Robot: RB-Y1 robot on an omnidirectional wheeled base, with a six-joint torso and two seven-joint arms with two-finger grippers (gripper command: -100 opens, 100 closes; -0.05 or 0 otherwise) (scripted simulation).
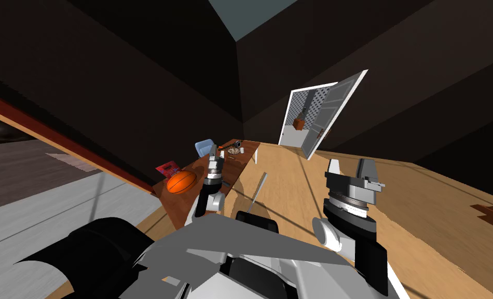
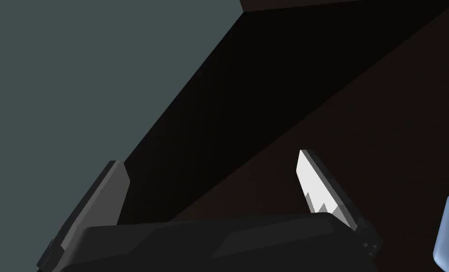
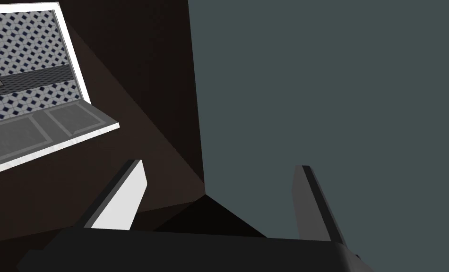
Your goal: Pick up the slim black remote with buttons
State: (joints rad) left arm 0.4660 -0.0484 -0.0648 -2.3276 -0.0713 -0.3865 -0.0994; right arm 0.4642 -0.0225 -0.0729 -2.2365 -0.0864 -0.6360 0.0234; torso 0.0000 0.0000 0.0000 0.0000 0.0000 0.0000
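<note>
A long brown table (image 1: 243, 165) runs away from me on my left. Near its far end lies a small dark object (image 1: 236, 144) beside a patterned item (image 1: 233, 150); I cannot tell whether it is the slim black remote. My left gripper (image 1: 213, 153) is raised over the middle of the table, short of those items, and its fingers (image 2: 317, 183) stand open with nothing between them. My right gripper (image 1: 350, 169) hangs over the wooden floor to the right of the table. It is open and empty too, with fingers (image 3: 124, 198) pointing up at the walls.
An orange basketball (image 1: 181, 181) and a red packet (image 1: 168, 168) sit on the near part of the table. A light blue object (image 1: 205, 147) stands by the left gripper. An open white door (image 1: 326, 117) is beyond the table's far end, across wooden floor (image 1: 292, 176).
</note>
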